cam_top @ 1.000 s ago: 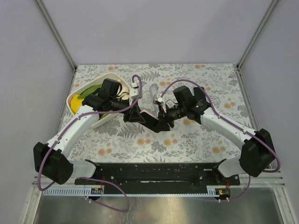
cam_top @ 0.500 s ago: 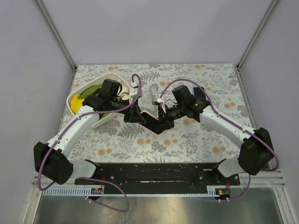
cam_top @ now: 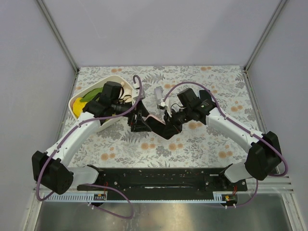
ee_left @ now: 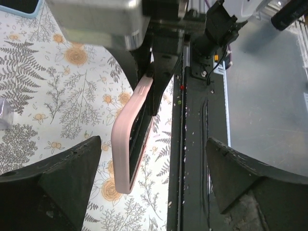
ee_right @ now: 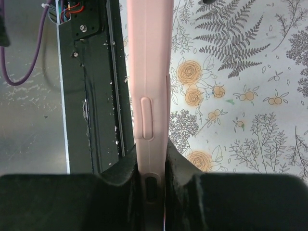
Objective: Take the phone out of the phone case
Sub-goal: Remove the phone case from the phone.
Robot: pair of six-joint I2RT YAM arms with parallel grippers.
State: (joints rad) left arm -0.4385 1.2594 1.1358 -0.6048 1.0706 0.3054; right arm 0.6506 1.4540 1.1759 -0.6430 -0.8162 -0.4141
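Observation:
The pink phone case (ee_left: 126,144) hangs edge-on above the floral table, with the dark phone (ee_left: 140,129) still seated in it. My right gripper (ee_right: 151,185) is shut on the case's edge (ee_right: 150,96), its pads (ee_right: 185,166) pressed to both faces. From above, the case and phone (cam_top: 160,126) sit at mid-table in my right gripper (cam_top: 169,126). My left gripper (cam_top: 139,123) stands open just left of the case, apart from it. In the left wrist view its fingers (ee_left: 53,185) are spread wide below the case's free end.
A white bowl (cam_top: 111,77) holding yellow and green items sits at the back left. A small clear object (cam_top: 159,96) lies behind the grippers. The black rail (cam_top: 159,178) runs along the near edge. A light-blue item (ee_left: 19,6) shows at a corner.
My left gripper has opened, let go of the case and drawn slightly away from it. My right gripper has tightened on the case and holds it in nearly the same place.

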